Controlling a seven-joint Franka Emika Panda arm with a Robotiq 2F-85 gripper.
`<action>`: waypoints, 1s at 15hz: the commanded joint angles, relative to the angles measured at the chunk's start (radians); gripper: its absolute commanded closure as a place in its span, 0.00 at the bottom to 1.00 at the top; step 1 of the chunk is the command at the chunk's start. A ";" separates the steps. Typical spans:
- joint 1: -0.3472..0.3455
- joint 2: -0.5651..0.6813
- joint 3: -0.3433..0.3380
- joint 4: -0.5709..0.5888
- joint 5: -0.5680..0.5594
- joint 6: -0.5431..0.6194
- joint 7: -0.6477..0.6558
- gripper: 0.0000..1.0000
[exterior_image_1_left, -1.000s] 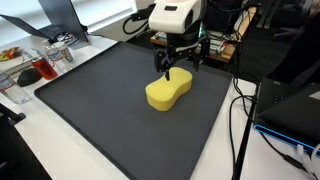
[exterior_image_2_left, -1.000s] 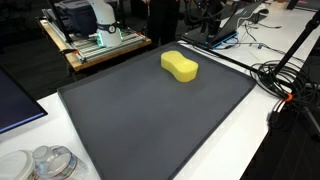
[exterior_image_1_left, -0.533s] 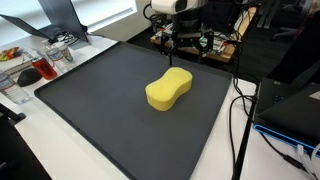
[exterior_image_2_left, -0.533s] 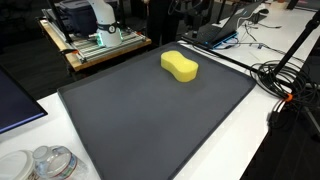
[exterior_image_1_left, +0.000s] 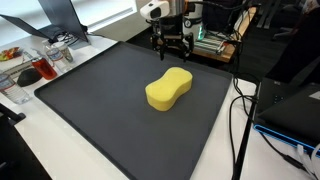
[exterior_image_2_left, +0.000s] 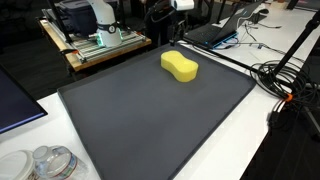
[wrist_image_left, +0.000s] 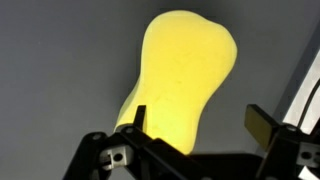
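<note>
A yellow peanut-shaped sponge (exterior_image_1_left: 169, 89) lies on the dark grey mat (exterior_image_1_left: 100, 110), and it also shows near the mat's far side in an exterior view (exterior_image_2_left: 180, 67). My gripper (exterior_image_1_left: 172, 44) hangs open in the air above the mat's far edge, well clear of the sponge, with nothing between its fingers. In the wrist view the sponge (wrist_image_left: 180, 75) lies far below the open gripper (wrist_image_left: 200, 122), its fingers wide apart on either side.
Clear containers and a red item (exterior_image_1_left: 35, 66) stand beside the mat. Cables (exterior_image_1_left: 240, 110) run along the white table by a dark box (exterior_image_1_left: 290, 110). Containers (exterior_image_2_left: 45, 163) sit at a near corner. Lab equipment (exterior_image_2_left: 95, 30) stands behind.
The gripper has come down a little and pulled back toward the mat's far edge, staying open. The sponge has not moved.
</note>
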 joint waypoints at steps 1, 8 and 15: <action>-0.041 -0.026 -0.023 -0.106 0.143 0.061 -0.110 0.00; -0.108 0.056 -0.023 -0.131 0.469 0.046 -0.413 0.00; -0.136 0.185 0.003 -0.087 0.635 0.065 -0.565 0.26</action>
